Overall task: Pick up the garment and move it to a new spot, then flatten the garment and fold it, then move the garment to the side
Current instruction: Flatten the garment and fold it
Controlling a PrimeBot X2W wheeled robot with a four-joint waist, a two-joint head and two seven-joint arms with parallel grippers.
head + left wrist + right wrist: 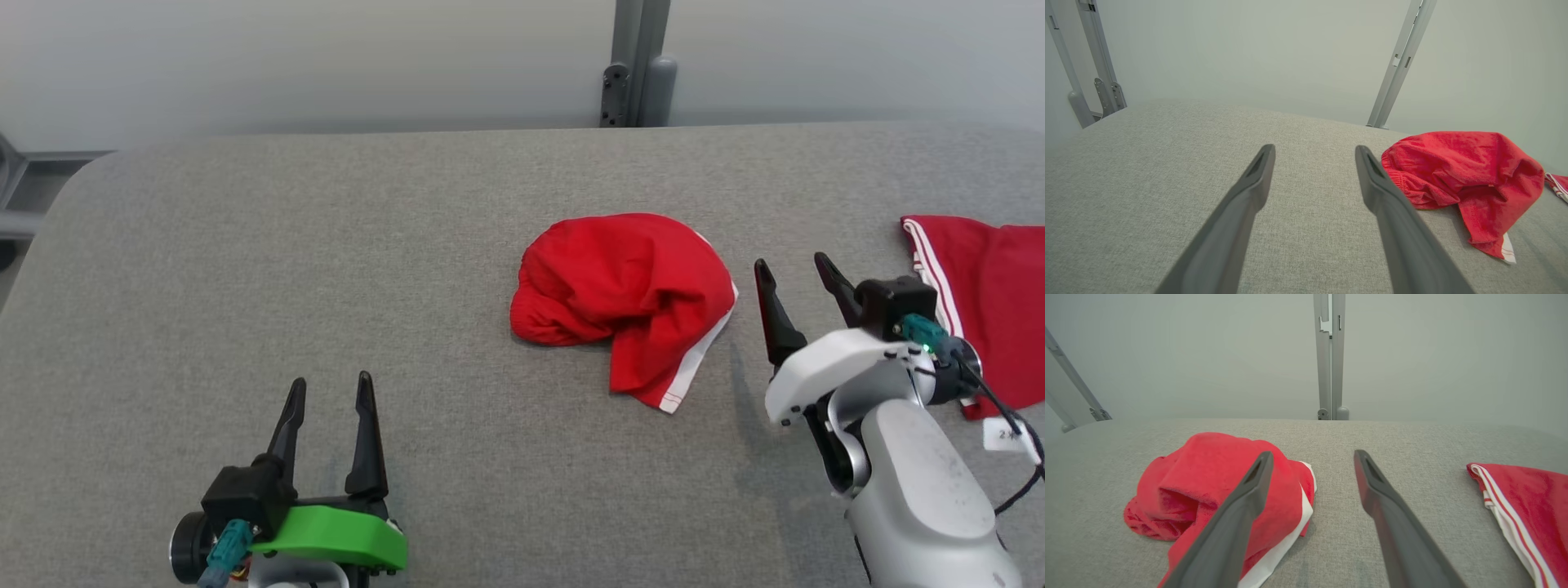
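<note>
Head view: crumpled red cloth garment with white trim [624, 302] heaped mid grey woven tabletop [326, 269], not yet lifted; whole task seems left. Left gripper [331, 379] spread, empty, well apart from it. Right gripper [791, 261] spread, empty, just beside it. Second red white-striped cloth [988, 294] far right.

Left wrist view: garment right of the fingers.

Right wrist view: garment behind left finger; pale wall, grey metal post [1329, 355] beyond.
</note>
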